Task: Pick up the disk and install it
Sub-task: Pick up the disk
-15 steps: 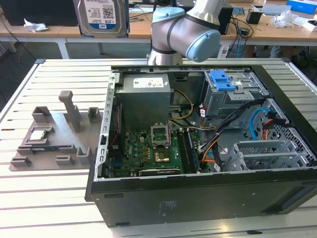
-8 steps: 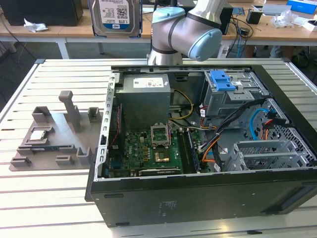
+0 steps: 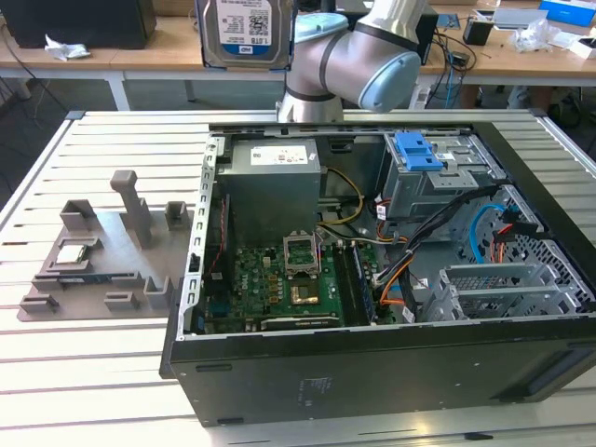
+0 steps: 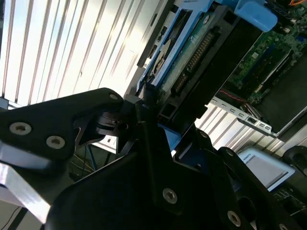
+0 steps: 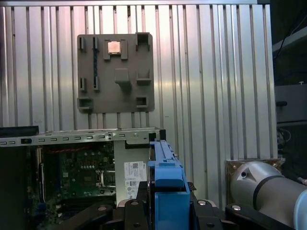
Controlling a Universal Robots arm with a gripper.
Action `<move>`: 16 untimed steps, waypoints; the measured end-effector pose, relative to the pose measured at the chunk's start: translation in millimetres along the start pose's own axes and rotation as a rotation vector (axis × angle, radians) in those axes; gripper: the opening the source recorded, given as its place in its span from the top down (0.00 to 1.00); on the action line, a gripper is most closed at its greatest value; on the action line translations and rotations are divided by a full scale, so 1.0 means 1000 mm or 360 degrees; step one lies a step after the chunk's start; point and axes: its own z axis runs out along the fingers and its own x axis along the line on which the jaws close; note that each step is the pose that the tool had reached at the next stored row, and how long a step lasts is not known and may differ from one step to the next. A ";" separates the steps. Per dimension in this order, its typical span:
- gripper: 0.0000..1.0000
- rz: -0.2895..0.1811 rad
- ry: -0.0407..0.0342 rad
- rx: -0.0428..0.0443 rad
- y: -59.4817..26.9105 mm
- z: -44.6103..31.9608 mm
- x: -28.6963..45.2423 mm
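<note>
1. The claw (image 5: 168, 194) is closed on the disk (image 3: 247, 33), with black fingers (image 5: 136, 206) pressed against its blue rails.
2. The disk, silver with a white-and-blue label, is held high above the tabletop (image 3: 93, 372).
3. In the open computer case (image 3: 372, 372), a green motherboard (image 3: 279, 284), a grey power supply (image 3: 272, 182) and a blue-capped drive bay (image 3: 433, 186) are housed.

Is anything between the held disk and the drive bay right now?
Nothing visible between them. The disk is held high, clear of the open case; the drive bay carries a blue caddy on top.
</note>
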 end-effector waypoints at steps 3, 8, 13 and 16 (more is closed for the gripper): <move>0.63 0.0000 0.0000 -0.0001 -0.0105 -0.0003 -0.0005; 0.63 0.0000 0.0000 -0.0005 -0.0287 -0.0008 -0.0012; 0.63 0.0000 0.0000 -0.0007 -0.0400 -0.0008 0.0004; 0.63 0.0000 0.0000 -0.0008 -0.0432 -0.0008 0.0047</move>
